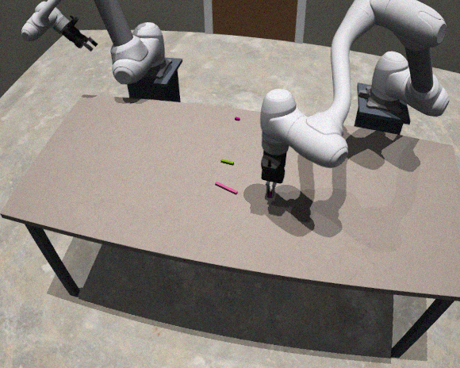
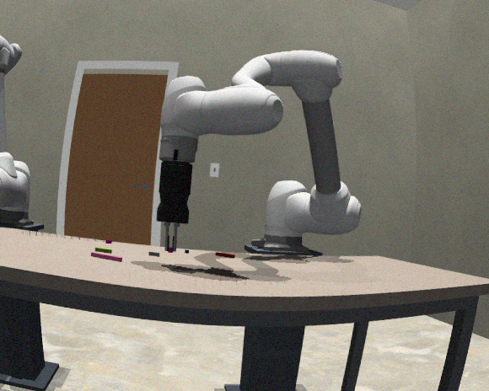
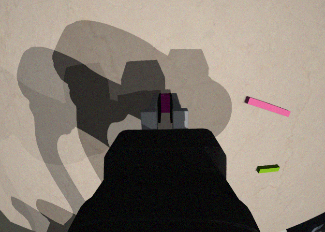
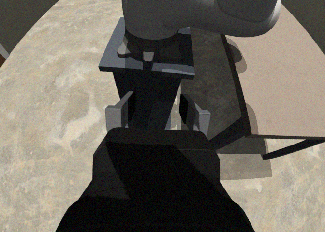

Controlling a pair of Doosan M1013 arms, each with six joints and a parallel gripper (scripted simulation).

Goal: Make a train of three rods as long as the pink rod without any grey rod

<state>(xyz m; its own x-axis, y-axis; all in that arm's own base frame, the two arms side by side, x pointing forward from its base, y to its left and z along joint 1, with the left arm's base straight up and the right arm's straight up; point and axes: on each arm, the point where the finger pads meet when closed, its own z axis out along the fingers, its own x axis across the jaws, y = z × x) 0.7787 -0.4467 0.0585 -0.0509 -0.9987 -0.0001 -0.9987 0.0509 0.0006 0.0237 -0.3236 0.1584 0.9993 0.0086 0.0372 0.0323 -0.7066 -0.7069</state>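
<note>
My left gripper (image 1: 270,193) (image 2: 170,248) (image 3: 165,102) points down, shut on a magenta rod (image 3: 165,103), low over the table; the exact gap below is hard to tell. A pink rod (image 1: 226,188) (image 2: 106,257) (image 3: 268,106) and a lime rod (image 1: 227,162) (image 2: 103,250) (image 3: 268,169) lie apart to one side. Another magenta rod (image 1: 237,118) (image 2: 108,242) lies near the back edge. A blue rod (image 2: 186,251) and a red rod (image 2: 225,254) show only in the exterior view. My right gripper (image 1: 93,46) (image 4: 157,101) is open and empty, off the table.
A grey rod (image 2: 153,254) lies between the lime rod and the left gripper in the exterior view. The left arm hides part of the table (image 1: 116,159) in the top view. The right gripper hangs beyond the table's far left corner there.
</note>
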